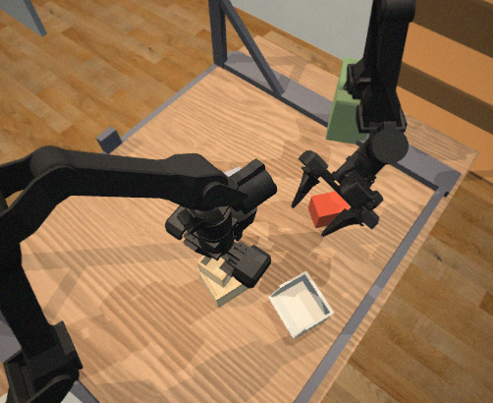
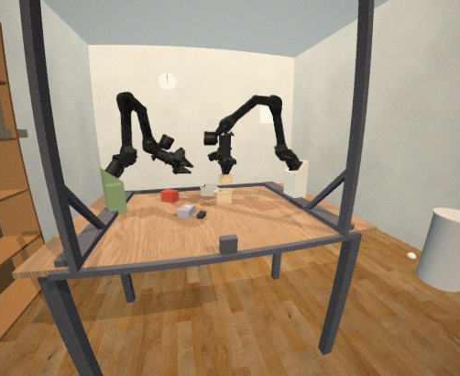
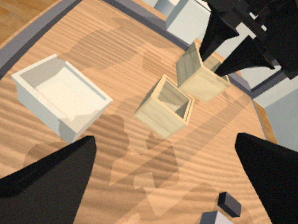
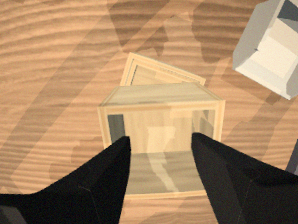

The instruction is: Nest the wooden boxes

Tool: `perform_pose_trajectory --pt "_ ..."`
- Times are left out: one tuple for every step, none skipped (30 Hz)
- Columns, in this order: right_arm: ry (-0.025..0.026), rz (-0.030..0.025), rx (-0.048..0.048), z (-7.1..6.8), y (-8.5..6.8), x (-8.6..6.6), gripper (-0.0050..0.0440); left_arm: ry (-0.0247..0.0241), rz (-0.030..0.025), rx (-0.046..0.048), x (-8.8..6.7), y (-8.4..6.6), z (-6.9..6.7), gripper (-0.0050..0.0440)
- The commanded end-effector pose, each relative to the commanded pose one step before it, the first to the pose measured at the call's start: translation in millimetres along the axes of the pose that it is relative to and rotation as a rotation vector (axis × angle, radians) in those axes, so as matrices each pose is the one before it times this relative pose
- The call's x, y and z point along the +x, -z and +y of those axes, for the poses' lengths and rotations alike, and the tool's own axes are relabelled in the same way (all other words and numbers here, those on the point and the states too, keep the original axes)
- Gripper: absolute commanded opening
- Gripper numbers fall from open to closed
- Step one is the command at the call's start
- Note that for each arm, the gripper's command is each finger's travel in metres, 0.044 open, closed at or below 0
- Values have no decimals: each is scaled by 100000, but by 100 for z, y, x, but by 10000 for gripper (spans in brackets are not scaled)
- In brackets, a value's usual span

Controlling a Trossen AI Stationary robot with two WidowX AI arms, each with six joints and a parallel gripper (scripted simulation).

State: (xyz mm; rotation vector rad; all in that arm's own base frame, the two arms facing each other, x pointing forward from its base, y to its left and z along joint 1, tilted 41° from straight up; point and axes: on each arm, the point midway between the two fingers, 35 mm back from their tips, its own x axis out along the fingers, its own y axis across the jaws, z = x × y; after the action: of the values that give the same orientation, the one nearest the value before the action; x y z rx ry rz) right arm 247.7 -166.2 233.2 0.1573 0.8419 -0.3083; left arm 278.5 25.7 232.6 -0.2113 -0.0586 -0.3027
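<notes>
Although pale writing shows on the green panel [image 2: 114,193] [image 1: 339,118] at the left, it is too small to read; no other lettering can be made out. The right arm reaches over the bench [image 1: 140,295] [image 2: 163,238] [image 3: 95,165] [image 4: 45,125] with its wrist pointing straight down. Its jaws [image 1: 219,265] [image 2: 225,172] are part-spread inside the raised wooden box [image 1: 212,274] [image 2: 225,179] [image 3: 200,80] [image 4: 162,92], fingertips at its inner walls, bearing it with the open side up toward the wrist. This box's longer side runs along the spread of the fingers.

Beneath, the lower wooden box [image 1: 225,297] [image 2: 224,197] [image 3: 157,117] [image 4: 126,71] sits on the bench, open side up, turned askew to the raised one. The white box [image 1: 298,307] [image 2: 208,191] [image 3: 42,105] [image 4: 250,45] sits apart at the far side, opening upward.

The left arm slants down, its jaws [image 1: 307,220] [image 2: 191,169] spread wide with nothing between them. A red block [image 1: 322,211] [image 2: 169,196] lies left of the boxes; nearer are a grey block [image 2: 186,211] [image 3: 215,218] and a small black block [image 2: 202,215] [image 3: 229,204].
</notes>
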Motion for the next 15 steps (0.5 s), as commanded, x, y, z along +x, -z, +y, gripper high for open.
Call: perform_pose_trajectory --pt "71 -1656 -546 -33 -485 -467 251 4169 -5834 8492 -1391 -917 -141 400" --pt "0 0 0 0 0 0 251 0 0 0 0 0 0 400" --pt "0 0 0 0 0 0 251 0 0 0 0 0 0 400" --pt "0 0 0 0 0 0 251 778 -1304 2697 -278 -258 -76 400" --pt "0 0 0 0 0 0 251 812 -816 2727 -400 -112 -47 400" --pt "0 0 0 0 0 0 251 678 -323 2241 -402 4 -33 400" --pt "0 0 0 0 0 0 251 542 -199 1856 -327 13 -40 400" --pt "0 0 0 0 0 0 251 479 -261 1765 -267 -23 -54 400" --pt "0 0 0 0 0 0 251 454 -243 1740 -249 -27 -61 400" --pt "0 0 0 0 0 0 251 435 -189 1705 -242 -19 -66 400" --pt "0 0 0 0 0 0 251 420 -147 1681 -234 -15 -71 400" --pt "0 0 0 0 0 0 251 409 -115 1678 -228 -12 -77 400" --pt "0 0 0 0 0 0 251 404 -81 1689 -225 -9 -83 400" --pt "0 0 0 0 0 0 251 395 -24 1668 -224 1 -87 400" --pt "0 0 0 0 0 0 251 381 29 1619 -219 10 -90 400"
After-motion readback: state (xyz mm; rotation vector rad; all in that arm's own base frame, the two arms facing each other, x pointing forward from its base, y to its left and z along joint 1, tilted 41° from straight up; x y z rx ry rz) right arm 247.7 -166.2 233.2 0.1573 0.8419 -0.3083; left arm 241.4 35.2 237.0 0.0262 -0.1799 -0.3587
